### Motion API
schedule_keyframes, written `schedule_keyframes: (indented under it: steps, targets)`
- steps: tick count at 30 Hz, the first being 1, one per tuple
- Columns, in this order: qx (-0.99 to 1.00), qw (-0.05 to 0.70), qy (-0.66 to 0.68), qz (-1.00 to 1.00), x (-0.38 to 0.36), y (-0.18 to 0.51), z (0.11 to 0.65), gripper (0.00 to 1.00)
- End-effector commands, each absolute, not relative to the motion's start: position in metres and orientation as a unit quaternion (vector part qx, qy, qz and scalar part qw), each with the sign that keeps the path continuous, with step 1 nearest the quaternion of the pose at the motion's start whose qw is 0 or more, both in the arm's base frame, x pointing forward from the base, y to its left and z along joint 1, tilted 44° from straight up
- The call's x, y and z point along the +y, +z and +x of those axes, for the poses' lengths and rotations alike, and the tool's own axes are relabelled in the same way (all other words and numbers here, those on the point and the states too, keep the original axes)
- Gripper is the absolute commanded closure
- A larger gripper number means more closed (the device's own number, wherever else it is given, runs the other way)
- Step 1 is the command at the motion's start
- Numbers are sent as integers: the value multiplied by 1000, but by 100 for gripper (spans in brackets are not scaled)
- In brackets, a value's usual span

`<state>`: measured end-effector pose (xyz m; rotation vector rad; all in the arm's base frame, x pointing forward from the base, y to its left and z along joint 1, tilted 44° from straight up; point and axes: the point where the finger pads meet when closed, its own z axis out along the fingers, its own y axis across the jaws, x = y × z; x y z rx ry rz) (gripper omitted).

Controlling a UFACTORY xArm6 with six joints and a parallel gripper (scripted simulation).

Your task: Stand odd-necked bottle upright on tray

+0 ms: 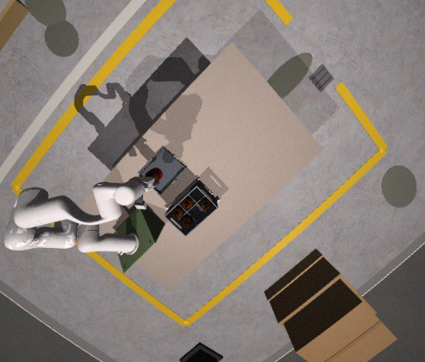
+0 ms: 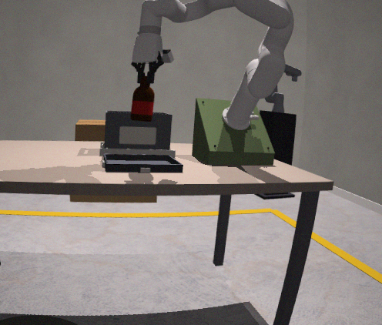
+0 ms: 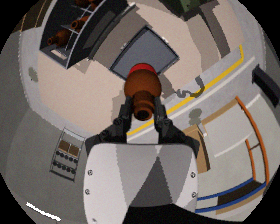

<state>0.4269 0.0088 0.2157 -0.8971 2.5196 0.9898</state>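
My gripper (image 2: 145, 79) (image 3: 143, 103) is shut on the neck of a brown bottle (image 2: 142, 94) (image 3: 142, 86) (image 1: 155, 174) with a red label. The bottle hangs about upright, its base well above the tray (image 1: 171, 173) (image 2: 129, 169) (image 3: 146, 47). The tray lies level and bears no bottle. The crate (image 1: 212, 197) (image 2: 112, 132) (image 3: 87, 42) stands beside the tray. Four brown bottles stand in its compartments, among them one bottle (image 1: 187, 202) in the middle and one bottle (image 1: 206, 204) at the right. Two compartments are empty. Neck differences are too small to tell.
A green sloped mount (image 1: 153, 227) (image 2: 221, 154) under the arm's base stands beside the crate. The crate's upright walls rise above the tray's low rim. The tray lies near one long edge of the table (image 1: 246, 111) (image 2: 44, 154).
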Motion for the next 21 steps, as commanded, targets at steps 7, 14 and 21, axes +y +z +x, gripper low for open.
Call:
schedule_keyframes:
  steps: [7, 14, 21]
  targets:
    - [874, 146, 342, -311, 22, 202, 429, 100]
    - [874, 146, 342, -311, 36, 187, 430, 100]
    - [874, 146, 342, -311, 47, 176, 430, 100]
